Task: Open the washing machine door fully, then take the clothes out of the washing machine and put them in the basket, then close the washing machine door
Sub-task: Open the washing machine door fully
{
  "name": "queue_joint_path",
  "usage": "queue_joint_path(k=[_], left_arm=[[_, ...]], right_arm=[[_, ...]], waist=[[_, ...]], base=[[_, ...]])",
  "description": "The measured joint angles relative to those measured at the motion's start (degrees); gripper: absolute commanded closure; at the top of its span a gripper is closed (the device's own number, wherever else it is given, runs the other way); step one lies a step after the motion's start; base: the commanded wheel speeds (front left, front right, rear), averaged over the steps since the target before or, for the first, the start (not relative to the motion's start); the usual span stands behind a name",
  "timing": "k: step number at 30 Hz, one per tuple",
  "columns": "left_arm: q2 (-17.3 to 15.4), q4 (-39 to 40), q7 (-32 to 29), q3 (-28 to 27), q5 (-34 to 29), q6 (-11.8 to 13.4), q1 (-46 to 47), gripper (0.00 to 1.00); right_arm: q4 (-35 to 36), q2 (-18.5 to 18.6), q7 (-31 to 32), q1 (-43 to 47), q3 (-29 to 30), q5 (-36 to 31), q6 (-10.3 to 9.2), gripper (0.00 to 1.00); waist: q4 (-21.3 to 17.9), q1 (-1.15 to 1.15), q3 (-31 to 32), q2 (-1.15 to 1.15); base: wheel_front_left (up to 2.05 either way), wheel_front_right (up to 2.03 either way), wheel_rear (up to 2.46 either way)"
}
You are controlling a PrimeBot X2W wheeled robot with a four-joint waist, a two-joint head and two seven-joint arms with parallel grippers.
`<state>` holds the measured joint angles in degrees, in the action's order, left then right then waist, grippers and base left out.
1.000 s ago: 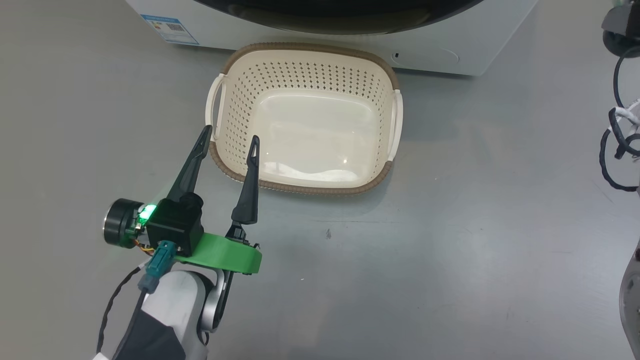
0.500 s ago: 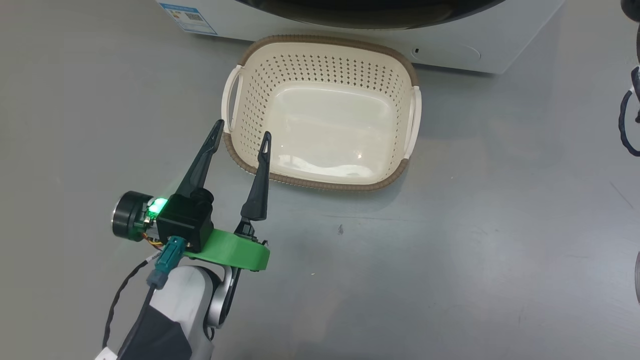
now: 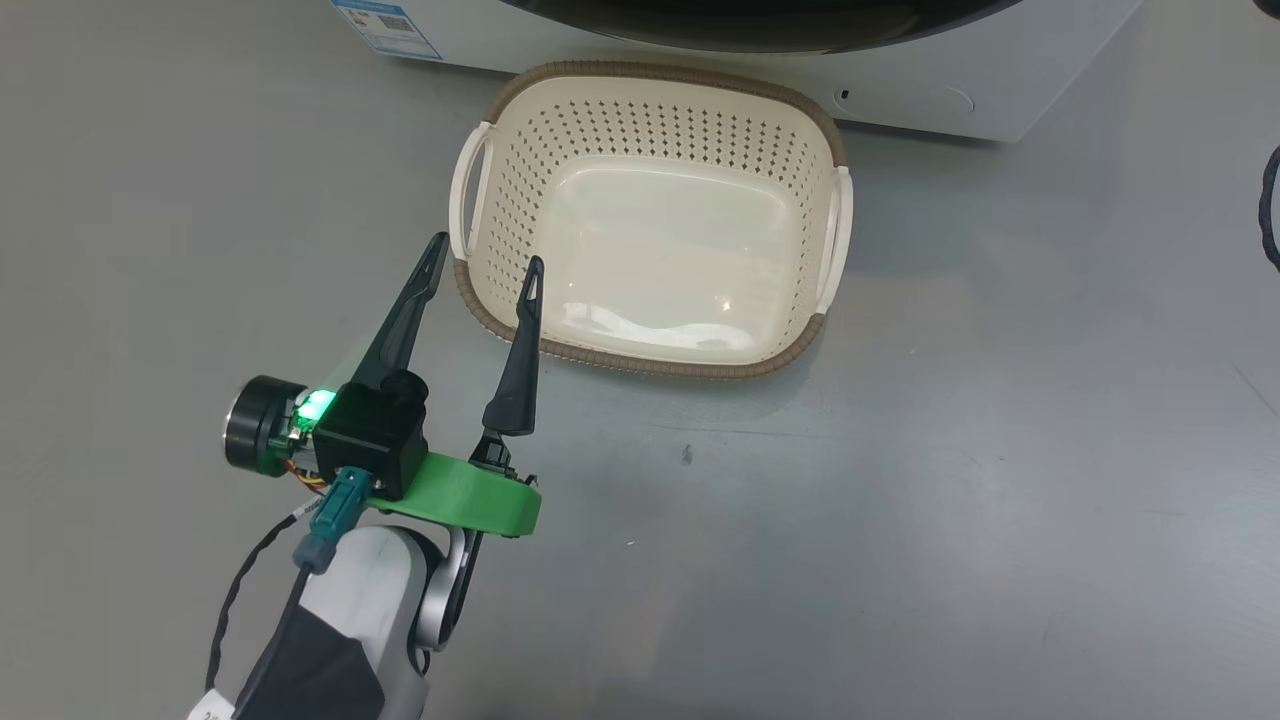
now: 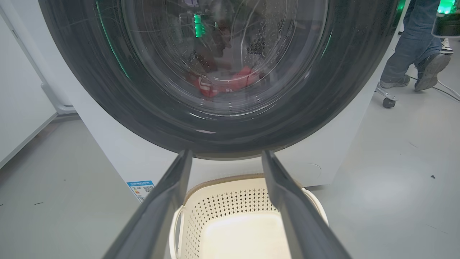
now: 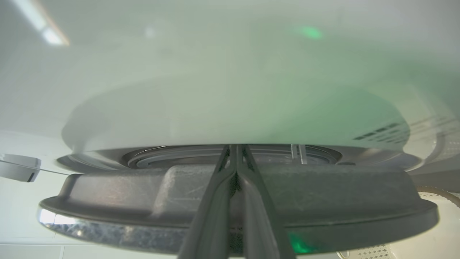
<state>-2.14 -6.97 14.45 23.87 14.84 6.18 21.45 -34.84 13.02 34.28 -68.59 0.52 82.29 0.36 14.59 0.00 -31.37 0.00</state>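
One washer, with one door across the top of the left wrist view and one blue label at the top left of the head view. One basket, upper middle there, with two handles. One red bundle of clothes behind the glass; the number of garments cannot be told. Two grippers: left gripper at lower left of the head view, right gripper at bottom middle of the right wrist view, with two fingers each. One person at upper right of the left wrist view, one caster below
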Motion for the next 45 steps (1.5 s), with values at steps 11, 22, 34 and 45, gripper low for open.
queue_joint_path(k=[11, 22, 34, 45], left_arm=[[0.04, -0.75, 0.0, -0.59, 0.0, 0.01, 0.54, 0.0], [0.05, -1.93, 0.0, -1.19, -0.24, 0.01, 0.46, 0.0], [0.05, -3.33, -0.01, -1.74, -0.25, 0.02, -1.22, 0.0], [0.05, -4.77, -0.01, -2.21, -0.24, 0.02, -3.89, 0.0]], right_arm=[[-3.28, 0.05, 4.13, 0.14, -0.54, 2.41, 2.11, 1.0], [-4.89, -1.0, 7.84, 3.98, -1.09, 4.32, 4.58, 1.0], [-6.38, -4.45, 10.9, 10.21, -2.23, 6.27, 5.64, 1.0], [-6.14, -6.67, 13.92, 16.06, -3.88, 7.86, 6.15, 1.0]], waist=[[-0.72, 0.0, 1.27, 0.0], [-1.96, 0.0, 4.08, 0.0], [-3.08, 0.0, 7.81, 0.0], [-3.84, 0.0, 11.85, 0.0]], base=[[0.0, 0.0, 0.0], [0.0, 0.0, 0.0], [0.0, 0.0, 0.0], [0.0, 0.0, 0.0]])
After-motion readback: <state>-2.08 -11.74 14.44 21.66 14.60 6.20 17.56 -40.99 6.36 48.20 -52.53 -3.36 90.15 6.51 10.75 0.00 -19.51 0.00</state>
